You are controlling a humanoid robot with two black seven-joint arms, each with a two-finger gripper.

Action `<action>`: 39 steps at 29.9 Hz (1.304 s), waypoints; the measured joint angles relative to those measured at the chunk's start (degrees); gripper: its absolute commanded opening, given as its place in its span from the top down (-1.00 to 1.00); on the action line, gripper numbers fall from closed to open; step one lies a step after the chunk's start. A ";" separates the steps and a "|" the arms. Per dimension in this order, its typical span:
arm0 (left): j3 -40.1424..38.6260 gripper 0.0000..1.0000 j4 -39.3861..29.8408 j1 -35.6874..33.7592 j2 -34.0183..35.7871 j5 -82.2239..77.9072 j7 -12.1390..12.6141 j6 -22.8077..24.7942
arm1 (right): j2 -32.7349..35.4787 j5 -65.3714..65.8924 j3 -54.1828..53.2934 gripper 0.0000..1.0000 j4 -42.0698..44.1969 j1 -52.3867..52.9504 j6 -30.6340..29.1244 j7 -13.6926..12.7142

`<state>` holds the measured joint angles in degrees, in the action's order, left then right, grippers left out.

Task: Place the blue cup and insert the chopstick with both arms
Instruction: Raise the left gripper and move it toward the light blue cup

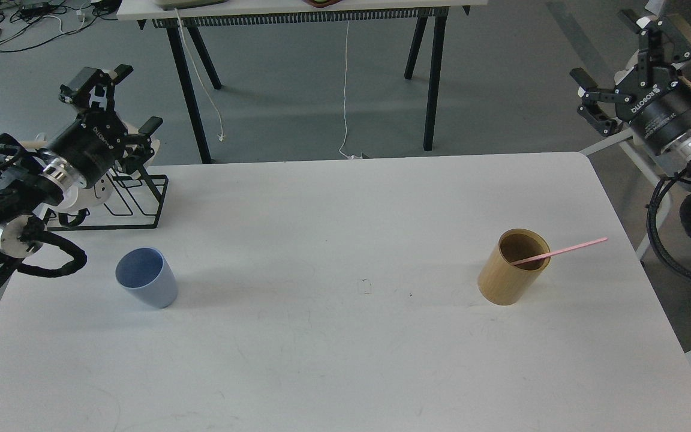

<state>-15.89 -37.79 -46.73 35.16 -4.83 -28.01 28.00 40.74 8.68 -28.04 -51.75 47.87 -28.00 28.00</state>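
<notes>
The blue cup (146, 277) stands upright on the left side of the white table (345, 348), its mouth open upward. A pink chopstick (559, 250) leans inside a tan wooden cylinder (511, 275) on the right side, its free end sticking out to the right. My left gripper (119, 95) hovers open above the table's back-left corner, well behind the blue cup, with nothing between its fingers. Beyond the table's right edge, my right gripper (627, 57) is raised high and open, empty, far from the chopstick.
A black wire rack (135, 201) with white mugs stands at the back left, just under my left wrist. Behind the table stands another table on black legs (432, 72), with a white cable hanging down. A white frame (639, 156) stands off the right edge.
</notes>
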 measured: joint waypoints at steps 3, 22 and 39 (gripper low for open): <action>-1.08 -1.00 -0.04 0.73 0.16 0.46 0.00 0.00 | -0.98 1.53 0.01 -0.94 -0.73 -0.12 0.00 0.00; -7.15 -1.00 -0.76 -5.78 7.39 -16.63 0.00 0.00 | -1.50 2.13 -0.14 -0.94 -0.72 -0.65 0.00 0.00; 0.96 -0.99 -28.76 -11.76 20.82 -96.56 0.00 0.00 | -0.98 2.13 -0.27 -0.94 -0.17 -1.89 0.00 0.00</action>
<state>-14.93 -66.55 -58.49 55.98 -101.39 -28.01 28.00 39.76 10.81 -28.31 -51.92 45.98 -28.00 28.00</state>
